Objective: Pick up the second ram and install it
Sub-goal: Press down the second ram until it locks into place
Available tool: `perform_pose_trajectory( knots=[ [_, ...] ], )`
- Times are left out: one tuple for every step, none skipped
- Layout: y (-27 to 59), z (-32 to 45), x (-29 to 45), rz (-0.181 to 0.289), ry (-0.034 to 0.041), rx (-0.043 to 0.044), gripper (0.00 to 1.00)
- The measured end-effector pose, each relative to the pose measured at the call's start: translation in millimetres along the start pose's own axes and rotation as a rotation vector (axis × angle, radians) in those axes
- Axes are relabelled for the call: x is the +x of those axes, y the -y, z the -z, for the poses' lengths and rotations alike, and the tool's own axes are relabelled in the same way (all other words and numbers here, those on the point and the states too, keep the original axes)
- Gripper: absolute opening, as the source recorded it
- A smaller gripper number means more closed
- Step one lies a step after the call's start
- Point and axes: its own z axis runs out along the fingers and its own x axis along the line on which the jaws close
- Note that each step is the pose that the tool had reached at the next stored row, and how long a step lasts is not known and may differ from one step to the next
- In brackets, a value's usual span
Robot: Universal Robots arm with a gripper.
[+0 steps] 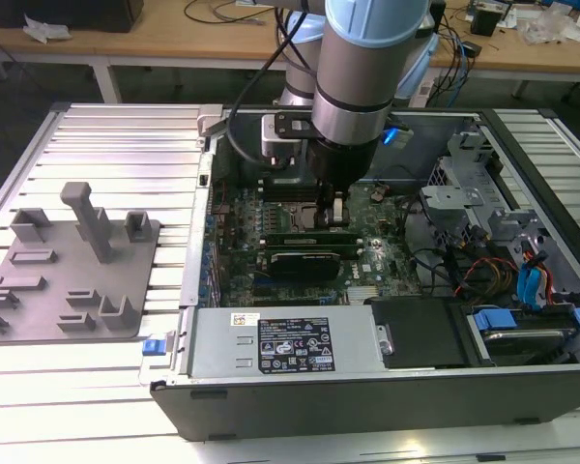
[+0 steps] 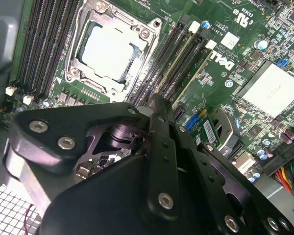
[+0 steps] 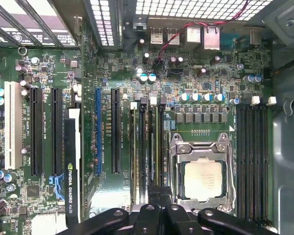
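Arm low inside the open computer case point(image 1: 522, 164), dead centre of the exterior view, with the gripper point(image 1: 336, 215) hovering above the memory slots just beside the processor point(image 3: 202, 178). Fingers pressed together, that much reads in both wrist views, the tips point(image 3: 152, 196) meeting right over the slot line. The ram stick point(image 3: 156, 147) stands on edge in its slot, running out from under those tips. They neither pinch its top edge nor bear down on it, but stay clear above it.

Why so upright and square? I'd say a stick like that only goes home straight down, so the wrist sits directly above the slot.

Room is tight. The processor frame lies close on one side and the black graphics card point(image 1: 309, 261) sits just below the gripper in the exterior view. Loose cables point(image 1: 483, 271) bunch toward the exterior view's right, well apart. The power supply point(image 1: 271, 343) blocks the lower edge. Straight up looks the only free way out. The grey parts tray point(image 1: 77, 290) sits at the exterior view's left, outside the case.
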Motion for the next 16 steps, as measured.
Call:
perform_pose_trajectory(
  knots=[
    [0.0,0.0,0.0,0.000,0.0001,0.0000,0.08],
    [0.0,0.0,0.0,0.000,0.0001,0.0000,0.08],
    [0.0,0.0,0.0,0.000,0.0000,0.0000,0.08],
    [0.0,0.0,0.0,0.000,0.0000,0.0000,0.08],
    [0.0,0.0,0.0,0.000,0.0000,0.0000,0.08],
    [0.0,0.0,0.0,0.000,0.0001,0.0000,0.08],
    [0.0,0.0,0.0,0.000,0.0000,-0.0001,0.08],
    [0.0,0.0,0.0,0.000,0.0001,-0.0001,0.08],
    [0.0,0.0,0.0,0.000,0.0001,-0.0001,0.08],
    [0.1,0.0,0.0,0.000,0.0001,0.0000,0.08],
    [3.1,-0.1,0.0,0.000,0.0003,-0.0005,0.08],
    [5.4,-0.2,0.0,0.000,0.0003,-0.0010,0.08],
    [8.1,-0.3,0.0,0.000,0.0003,-0.0018,0.08],
    [19.4,-0.4,-0.1,0.000,0.0000,-0.0064,0.08],
    [27.6,-0.8,-0.1,-0.001,0.0000,-0.0103,0.08],
    [32.4,-1.0,-0.1,-0.001,0.0000,-0.0119,0.08]
  ],
)
